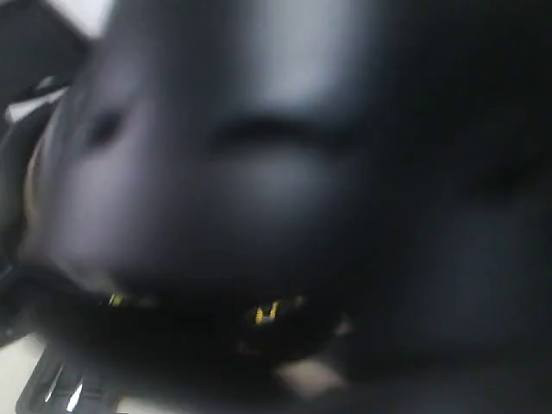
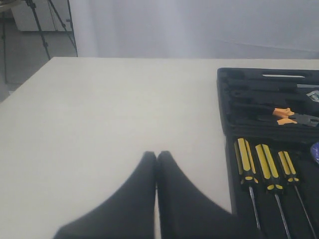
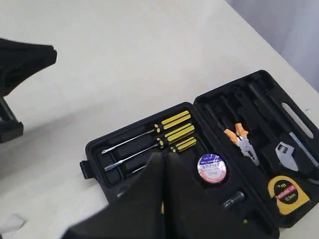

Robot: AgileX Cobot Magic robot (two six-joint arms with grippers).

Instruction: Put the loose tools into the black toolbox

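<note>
left pincer (image 2: 157,155) closed on nothing, over bare bench (image 2: 99,109); black toolbox (image 2: 234,127) lies off to its side. right pincer (image 3: 162,155) closed, empty, above the toolbox. pliers (image 3: 242,139), tape roll (image 3: 212,168) and tape measure (image 3: 286,191) sit in recesses just beyond it. utility knife not seen. judged near done; next move: find the knife.

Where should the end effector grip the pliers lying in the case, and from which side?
Probably across both orange handles near the pivot, coming from above: the pliers lie flat, sunk in the black toolbox, so only their top is open.
</note>
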